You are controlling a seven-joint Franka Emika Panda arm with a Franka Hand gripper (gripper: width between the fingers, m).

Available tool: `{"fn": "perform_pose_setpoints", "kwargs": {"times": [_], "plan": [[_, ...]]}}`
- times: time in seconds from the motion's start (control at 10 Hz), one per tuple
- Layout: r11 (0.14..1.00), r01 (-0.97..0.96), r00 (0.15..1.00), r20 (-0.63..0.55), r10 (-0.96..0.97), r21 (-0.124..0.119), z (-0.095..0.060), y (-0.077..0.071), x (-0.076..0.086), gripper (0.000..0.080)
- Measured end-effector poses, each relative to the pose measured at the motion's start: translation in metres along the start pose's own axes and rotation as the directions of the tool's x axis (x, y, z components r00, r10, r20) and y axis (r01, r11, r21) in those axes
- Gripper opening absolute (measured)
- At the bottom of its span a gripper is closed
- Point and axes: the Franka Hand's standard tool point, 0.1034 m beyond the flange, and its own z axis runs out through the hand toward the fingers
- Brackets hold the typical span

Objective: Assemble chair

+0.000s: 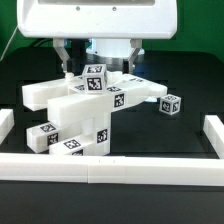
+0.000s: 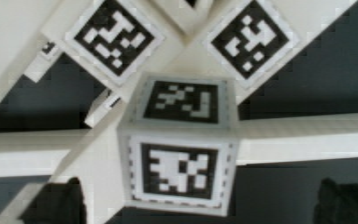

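Hand (image 1: 97,57) wide above chair (image 1: 85,110) (border rails (image 1: 120,168) in both views)

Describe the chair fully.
The chair is a half-built cluster of white, plastic-looking blocks and flat panels with black-and-white square tags. Its pieces cross at angles, lying on the black table inside white rails. The open gripper straddles its topmost tagged block; contact cannot be told.

Bright, even lighting. White chair parts (image 1: 80,105) near overexposed, edges washed out. Black table (image 1: 185,145) shows mild sheen at 3 o'clock. Wrist view mostly sharp.
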Motion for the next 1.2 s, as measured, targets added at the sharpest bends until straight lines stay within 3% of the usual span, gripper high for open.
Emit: {"fn": "perform_pose_setpoints", "kwargs": {"times": [0.1,0.4,0.5,0.8,1.0,1.1,1.2], "plan": [[1.0,0.0,1.0,-0.006,0.0,-0.001,-0.001,0.0,0.001,0.0649],[0.998,-0.025,0.964,0.265,0.01,0.053,0.002,0.001,-0.015,0.0649],[0.998,-0.031,0.964,0.267,0.016,0.054,0.002,0.003,-0.007,0.0649],[0.998,-0.033,0.962,0.272,0.018,0.052,0.006,0.004,-0.011,0.0649],[0.998,-0.034,0.962,0.273,0.019,0.051,0.007,0.005,-0.011,0.0406],[0.998,-0.033,0.963,0.268,0.019,0.05,0.007,0.005,-0.01,0.0406],[0.998,-0.033,0.963,0.267,0.019,0.05,0.007,0.005,-0.01,0.0281]]}}
